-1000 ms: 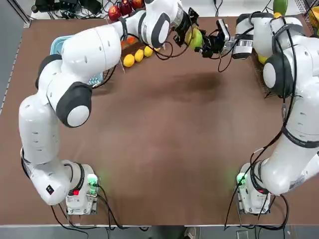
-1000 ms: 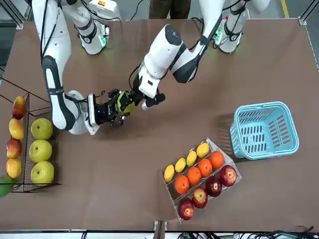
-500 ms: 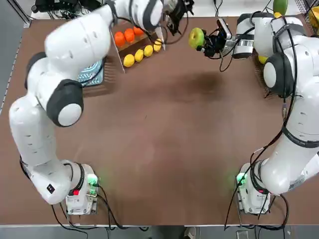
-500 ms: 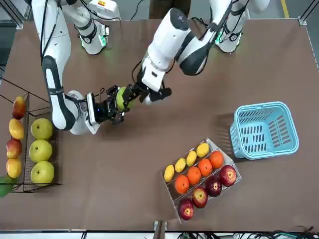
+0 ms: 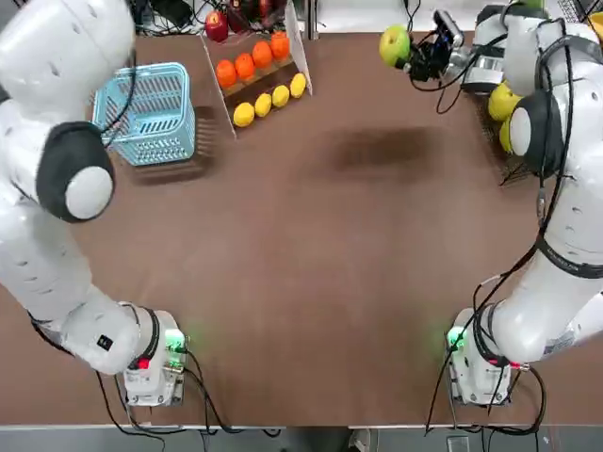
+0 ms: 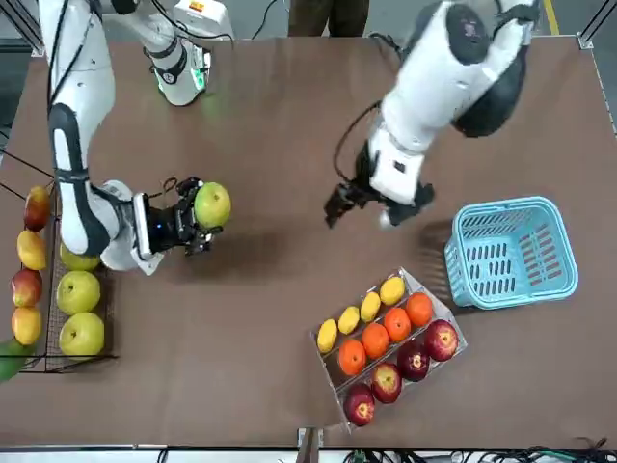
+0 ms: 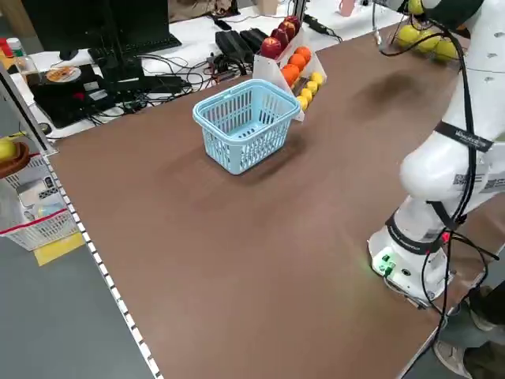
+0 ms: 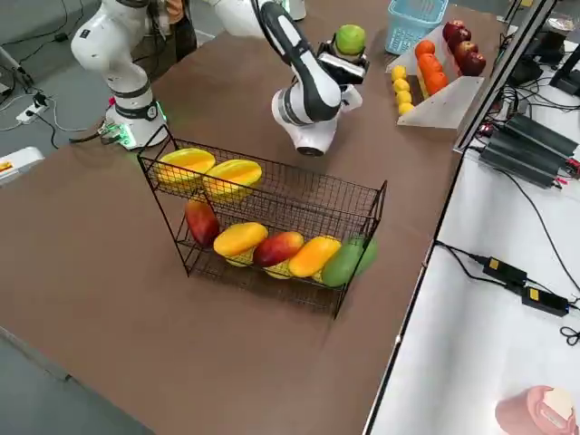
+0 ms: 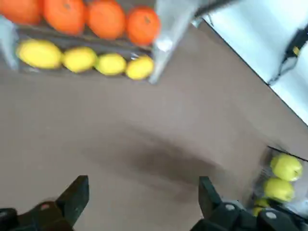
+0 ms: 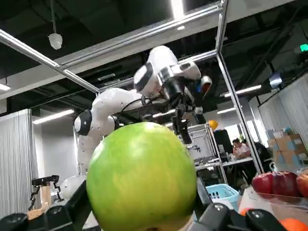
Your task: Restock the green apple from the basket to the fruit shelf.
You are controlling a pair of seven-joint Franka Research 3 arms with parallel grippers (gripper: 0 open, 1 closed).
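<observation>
Fruit shelf (image 5: 500, 141), apparently partly hidden beneath right arm (image 5: 577, 202).

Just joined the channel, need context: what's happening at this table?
The robot's right arm has the green apple between its fingers, held above the table near the wire rack; it isn't on the rack yet. The left arm's open fingers hold nothing, over bare tabletop between the rack and the stand of oranges, lemons and red apples. The blue basket sits beyond that stand.

The left gripper (image 9: 143, 185) is backing away from the green apple (image 6: 212, 205), which is moving shelfward in the right gripper (image 10: 141, 190).
</observation>
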